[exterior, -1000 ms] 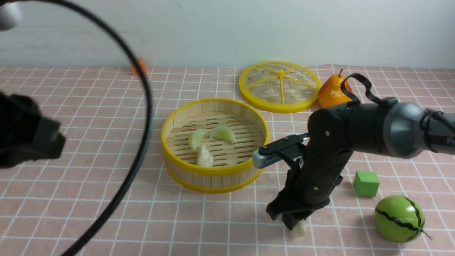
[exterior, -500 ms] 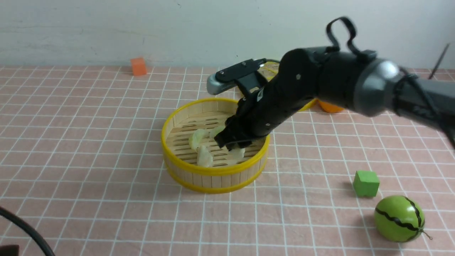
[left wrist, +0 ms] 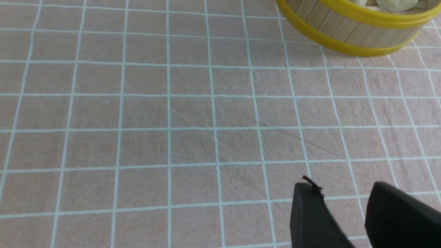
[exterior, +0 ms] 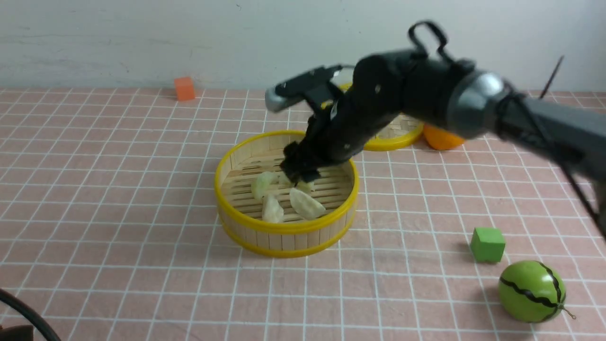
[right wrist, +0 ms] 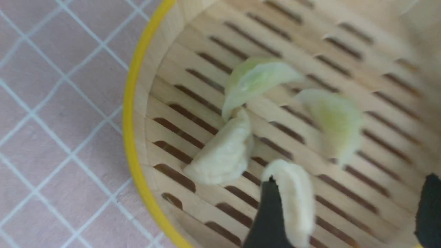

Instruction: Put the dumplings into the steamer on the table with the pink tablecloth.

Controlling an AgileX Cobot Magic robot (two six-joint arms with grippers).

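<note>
Front view: right claw (exterior: 297, 174) hangs just over the steamer (exterior: 284, 230). The dumplings (exterior: 307, 203) are lying on its floor, none that I can spot out on the tablecloth (exterior: 118, 213).

Left wrist: left claw (left wrist: 341, 187) is spread and empty, well away from the steamer.

Right wrist: claw gaping wide, all four dumplings inside, one right beside a finger (right wrist: 267, 220). Basically done, I'd say; the arm just needs to back out.

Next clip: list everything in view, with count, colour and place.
dumplings: four, cream to pale green, in the steamer
steamer: one, bamboo, yellow rims, centre
lid: one, woven, yellow-rimmed, behind the steamer, partly hidden
pear: one, orange, right of the lid, mostly hidden
orange cube: one, far left, at the back
green cube: one, near right
melon: one, green, dark stripes, beside the green cube
tablecloth: one, pink, white grid, under everything
right pincer: one, black, open, over the steamer
left pincer: one, black, open, over bare cloth
</note>
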